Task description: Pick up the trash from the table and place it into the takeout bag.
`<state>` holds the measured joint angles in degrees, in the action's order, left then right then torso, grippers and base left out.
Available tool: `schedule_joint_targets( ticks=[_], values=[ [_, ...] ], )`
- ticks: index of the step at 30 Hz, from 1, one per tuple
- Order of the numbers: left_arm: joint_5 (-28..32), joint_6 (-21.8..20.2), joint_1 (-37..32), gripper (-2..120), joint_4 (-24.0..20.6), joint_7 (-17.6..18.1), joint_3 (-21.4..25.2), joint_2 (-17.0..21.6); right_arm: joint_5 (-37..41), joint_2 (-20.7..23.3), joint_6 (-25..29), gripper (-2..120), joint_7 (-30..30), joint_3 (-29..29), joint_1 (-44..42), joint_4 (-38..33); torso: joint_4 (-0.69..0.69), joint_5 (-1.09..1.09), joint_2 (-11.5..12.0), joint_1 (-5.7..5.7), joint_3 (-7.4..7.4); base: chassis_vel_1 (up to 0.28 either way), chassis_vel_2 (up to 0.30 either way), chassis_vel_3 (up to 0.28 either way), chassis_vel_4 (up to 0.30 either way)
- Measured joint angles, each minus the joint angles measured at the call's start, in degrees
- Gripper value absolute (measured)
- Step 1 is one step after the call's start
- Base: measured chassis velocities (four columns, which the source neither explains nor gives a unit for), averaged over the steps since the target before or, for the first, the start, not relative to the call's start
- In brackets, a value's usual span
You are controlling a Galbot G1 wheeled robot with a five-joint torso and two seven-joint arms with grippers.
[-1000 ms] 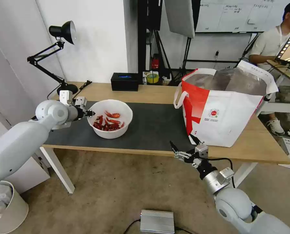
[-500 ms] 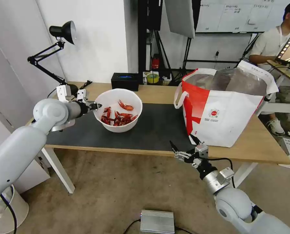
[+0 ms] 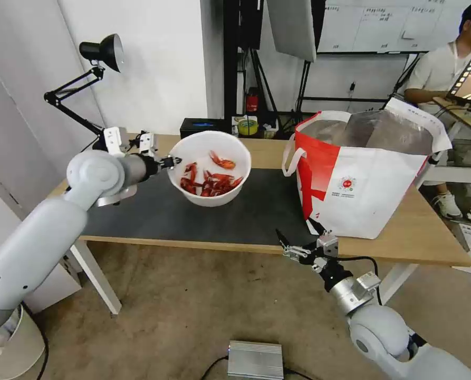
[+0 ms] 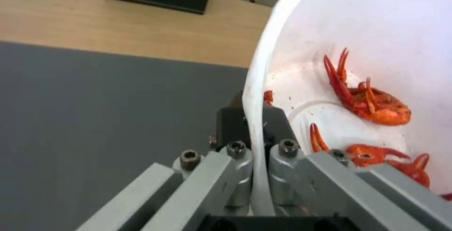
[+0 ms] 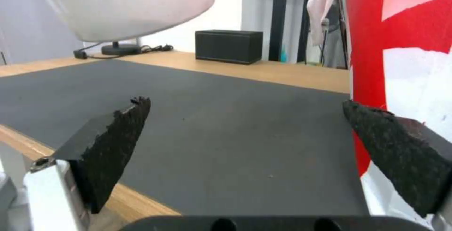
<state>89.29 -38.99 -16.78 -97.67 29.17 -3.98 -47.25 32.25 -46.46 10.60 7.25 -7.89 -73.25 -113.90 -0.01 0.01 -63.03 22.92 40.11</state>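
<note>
A wheeled robot's left gripper [image 3: 171, 160] has its jaws clenched on the near rim of a white round bowl [image 3: 210, 168] of red crayfish shells [image 3: 212, 182]; in the left wrist view the thin white rim runs straight down between the two jaws, one black pad outside the wall and one inside. The bowl hangs in the air above the dark grey mat [image 3: 256, 211] of the light-wood counter [image 3: 428, 243], tipped a little so its open mouth faces the head camera, with the shells heaped in the low side toward the counter's front edge. The white and red takeout bag [image 3: 359, 174] stands open-topped on the counter, well beyond the bowl on the side opposite the jaws. The right gripper [image 3: 299, 250] waits with jaws released just off the counter's front edge, the bag's red panel beside one jaw. To do this carry well, the bowl probably wants to be kept level or tilted back from the counter's front edge so no shells slide over the low lip, raised enough to clear the bag's rim and white loop handle [image 3: 289, 158], and moved smoothly, since a one-sided rim pinch likely lets the bowl swing or slip
</note>
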Motion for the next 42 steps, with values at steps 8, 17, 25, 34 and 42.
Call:
schedule_joint_targets(
  ticks=[8, 17, 25, 34, 42],
  values=[
    [1.4, 1.5, 6.8, 0, 3.4, 1.9, -5.1, -3.9, 0.0, 0.0, 0.0, 100, 0.0, 0.0, 0.0, 0.0, 0.00, -0.01, 0.0, 0.00, 0.00, 0.000, 0.000, 0.000, 0.000],
    [3.3, 1.8, 16.9, 0, 8.8, 3.2, -9.9, -9.4, 0.0, 0.0, 0.0, 100, 0.0, 0.0, 0.0, 0.0, 0.00, 0.01, 0.0, 0.01, 0.00, 0.000, 0.000, 0.000, 0.000],
    [4.5, 2.2, 24.5, 0, 13.6, 3.8, -12.5, -13.9, 0.0, 0.0, 0.0, 100, 0.0, 0.0, 0.0, 0.0, 0.01, 0.00, 0.0, 0.01, 0.00, 0.000, 0.000, 0.000, 0.000],
    [4.8, 2.7, 29.4, 0, 19.8, 4.2, -15.0, -20.8, 0.0, 0.0, 0.0, 100, 0.0, 0.0, 0.0, 0.0, 0.00, 0.01, 0.0, 0.00, 0.00, 0.000, 0.000, 0.000, 0.000],
    [4.3, 4.2, 30.9, 0, 24.4, 4.8, -15.7, -26.5, 0.0, 0.0, 0.0, 100, 0.0, 0.0, 0.0, 0.0, 0.01, 0.00, 0.0, 0.00, 0.00, 0.000, 0.000, 0.000, 0.000]
  ],
)
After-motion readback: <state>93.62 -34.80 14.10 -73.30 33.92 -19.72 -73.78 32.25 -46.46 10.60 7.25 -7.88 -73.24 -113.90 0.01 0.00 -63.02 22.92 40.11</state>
